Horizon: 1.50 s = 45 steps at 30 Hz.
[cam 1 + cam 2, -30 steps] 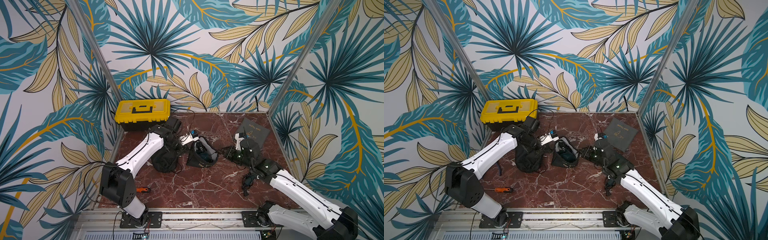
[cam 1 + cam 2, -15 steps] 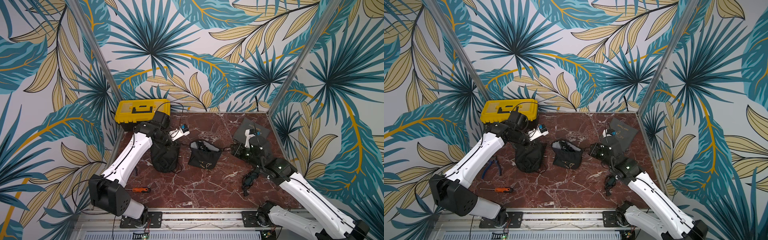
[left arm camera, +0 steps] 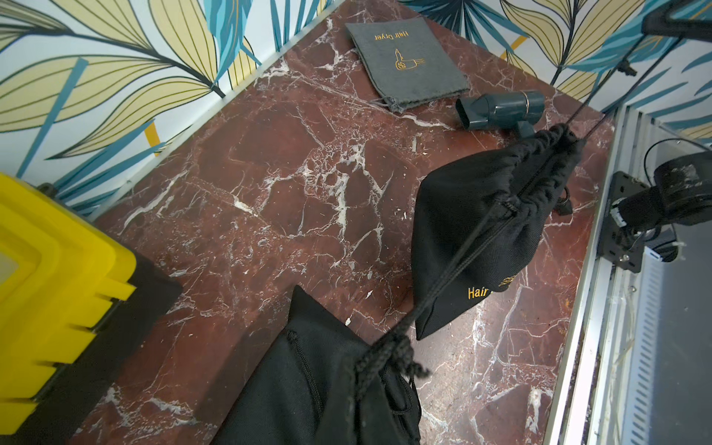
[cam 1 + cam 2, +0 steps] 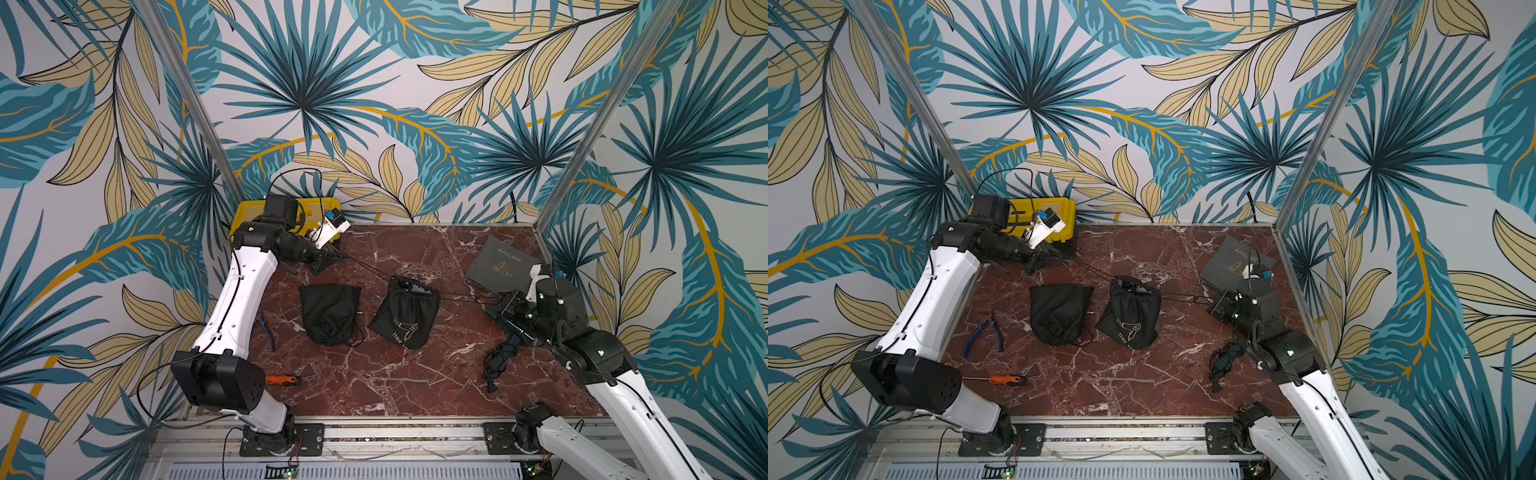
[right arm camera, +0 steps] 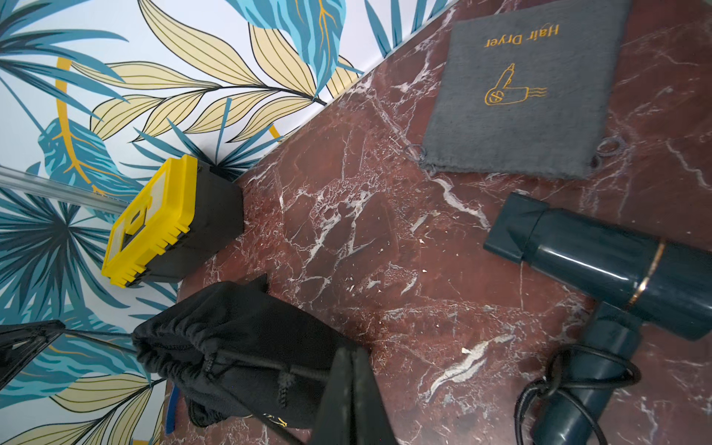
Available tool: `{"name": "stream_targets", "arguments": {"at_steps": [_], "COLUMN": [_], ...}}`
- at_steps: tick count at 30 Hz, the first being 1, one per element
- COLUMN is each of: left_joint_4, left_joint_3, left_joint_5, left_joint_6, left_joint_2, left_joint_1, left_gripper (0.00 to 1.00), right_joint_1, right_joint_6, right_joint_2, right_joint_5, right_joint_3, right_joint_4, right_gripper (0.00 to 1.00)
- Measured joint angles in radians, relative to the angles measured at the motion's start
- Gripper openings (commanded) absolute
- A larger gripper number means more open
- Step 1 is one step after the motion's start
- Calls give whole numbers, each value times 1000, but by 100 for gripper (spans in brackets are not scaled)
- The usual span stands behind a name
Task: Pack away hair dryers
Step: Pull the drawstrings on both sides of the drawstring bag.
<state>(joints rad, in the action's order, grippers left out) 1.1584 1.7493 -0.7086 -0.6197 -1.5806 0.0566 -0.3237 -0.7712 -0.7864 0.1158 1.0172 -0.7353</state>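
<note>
Both arms pulled further apart than before, left claw (image 4: 329, 255) back by toolbox (image 4: 245, 214), right claw (image 4: 495, 304) near grey pouch (image 4: 500, 264), each clamped tight on a drawstring (image 4: 365, 266), black pouch (image 4: 409, 311) now cinched, teal dryer (image 5: 601, 266) on tabletop (image 4: 415, 382) beside right arm.

Taut drawstrings (image 3: 454, 267) across the middle; open table (image 4: 395, 382) in front.

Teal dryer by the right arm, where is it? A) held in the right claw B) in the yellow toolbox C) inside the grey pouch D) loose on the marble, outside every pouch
D: the teal dryer lies bare on the marble, apart from the flat grey pouch, while the right claw is shut on the drawstring of the black pouch.
</note>
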Motion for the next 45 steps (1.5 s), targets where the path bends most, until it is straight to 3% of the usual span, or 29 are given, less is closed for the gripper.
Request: {"name": "stream_targets", "arguments": {"at_steps": [12,27,45], "left_joint_4": [76,192,219], "left_joint_3": [166,372,447], "left_joint_5": [-137,-256,-296], "left_joint_6": [22,26,82], "left_joint_2": [-160,-270,-318], "left_joint_1": [-171,-296,-309], "left_gripper": [0,0,0], "right_joint_1": [135,210,249], "right_joint_6": [42,68,84], "right_joint_2": [54,55,14], "right_joint_5": [-83,-220,-358], "right_joint_3": [19,58,42], "right_joint_4": [-80,-89,-40], "right_gripper": [0,0,0]}}
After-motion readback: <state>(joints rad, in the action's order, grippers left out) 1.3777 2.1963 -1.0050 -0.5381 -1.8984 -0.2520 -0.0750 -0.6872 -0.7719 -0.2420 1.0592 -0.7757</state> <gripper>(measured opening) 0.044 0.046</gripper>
